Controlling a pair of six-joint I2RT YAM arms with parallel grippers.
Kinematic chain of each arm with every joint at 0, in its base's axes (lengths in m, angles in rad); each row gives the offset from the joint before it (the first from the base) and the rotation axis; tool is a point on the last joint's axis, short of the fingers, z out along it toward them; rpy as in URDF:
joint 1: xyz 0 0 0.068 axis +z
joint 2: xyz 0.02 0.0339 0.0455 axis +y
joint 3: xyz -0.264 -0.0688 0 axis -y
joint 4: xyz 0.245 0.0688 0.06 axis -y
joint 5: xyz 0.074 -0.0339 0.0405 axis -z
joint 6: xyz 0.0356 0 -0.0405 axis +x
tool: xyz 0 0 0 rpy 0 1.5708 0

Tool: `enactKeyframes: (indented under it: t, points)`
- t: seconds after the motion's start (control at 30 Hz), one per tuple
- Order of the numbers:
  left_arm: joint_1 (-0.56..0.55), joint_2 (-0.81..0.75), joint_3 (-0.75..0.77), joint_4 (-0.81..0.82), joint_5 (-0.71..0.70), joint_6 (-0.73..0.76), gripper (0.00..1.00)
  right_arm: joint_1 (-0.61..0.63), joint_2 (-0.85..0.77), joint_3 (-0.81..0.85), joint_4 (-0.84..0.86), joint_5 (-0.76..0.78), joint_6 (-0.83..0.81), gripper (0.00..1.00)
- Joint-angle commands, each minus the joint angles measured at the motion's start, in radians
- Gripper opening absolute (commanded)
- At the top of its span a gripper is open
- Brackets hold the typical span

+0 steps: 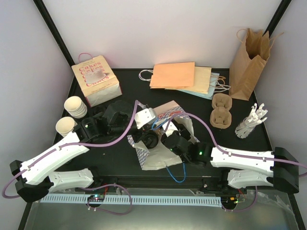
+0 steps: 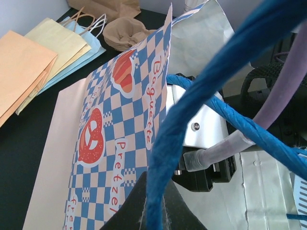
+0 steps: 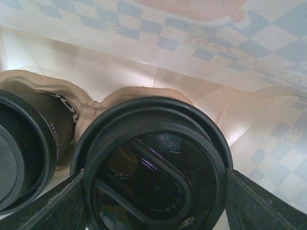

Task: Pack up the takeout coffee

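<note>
A blue-checked paper bag [image 1: 160, 143] printed "Baguette Pretzel" lies open at the table's middle, and it also shows in the left wrist view [image 2: 115, 134]. My left gripper [image 1: 156, 125] [image 2: 156, 194] is shut on the bag's blue rope handle [image 2: 192, 110] and holds it up. My right gripper [image 1: 170, 129] [image 3: 153, 201] reaches inside the bag. Its fingers [image 3: 259, 206] are shut on either side of a cup with a black lid [image 3: 153, 163]. That cup sits in a brown pulp carrier [image 3: 96, 108] beside a second black-lidded cup [image 3: 29, 143]. Spare cream ribbed cups [image 1: 75, 106] stand at the left.
A "Cakes" bag [image 1: 96, 80] stands at the back left. Flat paper bags [image 1: 180, 76] lie at the back. A brown bag [image 1: 249, 57] stands at the back right. An empty pulp carrier [image 1: 221, 111] and white cutlery [image 1: 250, 122] are at the right. Two stacks of cream cups stand at the left.
</note>
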State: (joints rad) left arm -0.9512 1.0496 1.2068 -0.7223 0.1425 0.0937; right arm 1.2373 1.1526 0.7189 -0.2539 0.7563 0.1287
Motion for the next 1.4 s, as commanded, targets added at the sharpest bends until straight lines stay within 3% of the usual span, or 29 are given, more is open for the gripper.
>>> enactKeyframes:
  t: [0.0,0.63,0.7,0.93,1.0,1.17,1.37]
  points:
    - [-0.007,0.005,0.020,0.038,-0.016,-0.023,0.02,-0.012,0.009,-0.012,0.120,0.036,-0.060,0.53]
    - [0.085,0.051,0.026,0.035,0.054,-0.038,0.03,-0.147,0.100,0.038,0.177,-0.175,-0.101,0.53]
    - [0.092,0.060,0.029,0.033,0.059,-0.041,0.11,-0.148,0.105,0.032,0.196,-0.179,-0.105,0.53]
    - [0.110,0.057,0.104,0.012,0.086,-0.067,0.69,-0.148,0.107,0.010,0.245,-0.187,-0.120,0.53]
    - [0.113,0.049,0.139,0.008,0.087,-0.081,0.78,-0.148,0.109,-0.001,0.262,-0.185,-0.125,0.53]
    - [0.156,0.041,0.230,-0.026,0.079,-0.139,0.88,-0.149,0.118,-0.016,0.290,-0.186,-0.125,0.53]
    - [0.301,0.007,0.272,-0.035,0.110,-0.231,0.96,-0.148,0.110,-0.050,0.336,-0.193,-0.119,0.53]
